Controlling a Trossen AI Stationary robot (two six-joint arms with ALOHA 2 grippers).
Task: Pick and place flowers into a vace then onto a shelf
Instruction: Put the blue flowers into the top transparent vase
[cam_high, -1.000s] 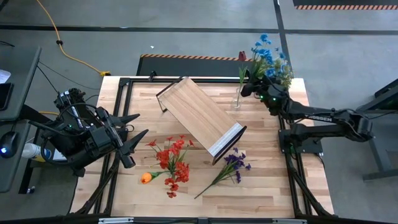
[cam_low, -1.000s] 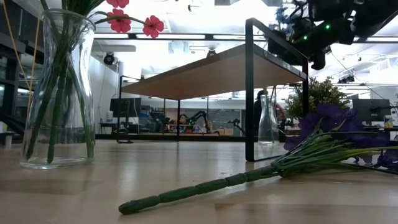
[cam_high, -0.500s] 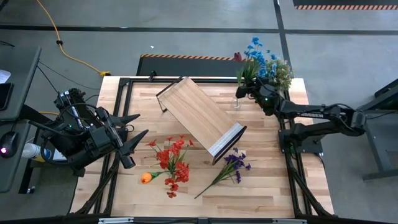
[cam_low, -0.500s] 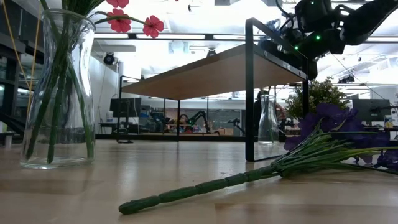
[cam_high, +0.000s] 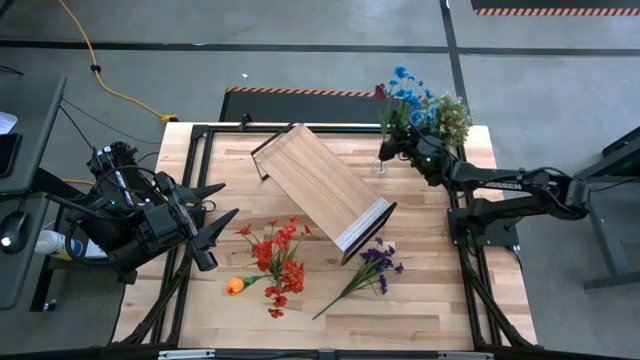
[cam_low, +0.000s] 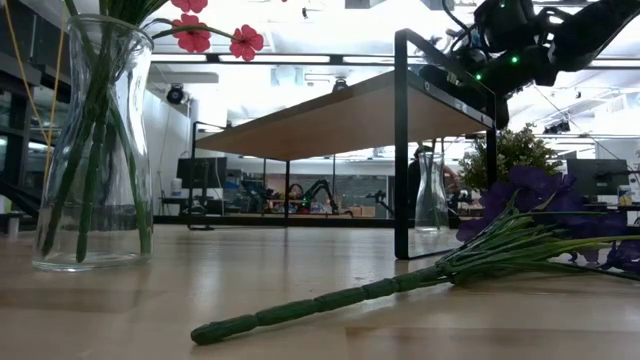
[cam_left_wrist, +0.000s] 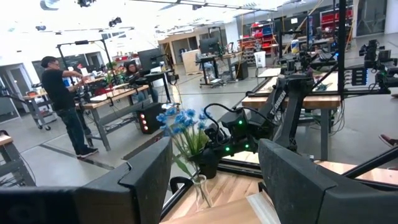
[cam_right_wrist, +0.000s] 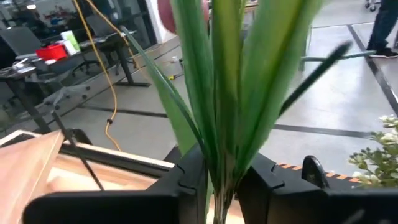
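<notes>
At the table's far right corner, the right gripper (cam_high: 393, 150) holds its dark fingers narrowly parted around the green stalks of the blue-bloomed flowers (cam_high: 408, 88), which stand in a small clear glass vase (cam_high: 381, 163) beside the long light-wood shelf (cam_high: 320, 190). The left gripper (cam_high: 222, 216) hovers wide open and empty at the table's left edge.

**Layout of the worktop seen from above**

The shelf (cam_high: 322, 188) stands diagonally across the worktop's (cam_high: 440, 300) middle. A small vase (cam_high: 381, 163) sits by the far right corner, stems in it, beside a potted plant (cam_high: 452, 115). Loose flowers (cam_high: 277, 262) lie toward the near edge, left of centre; another bunch (cam_high: 372, 268) lies to their right.
</notes>
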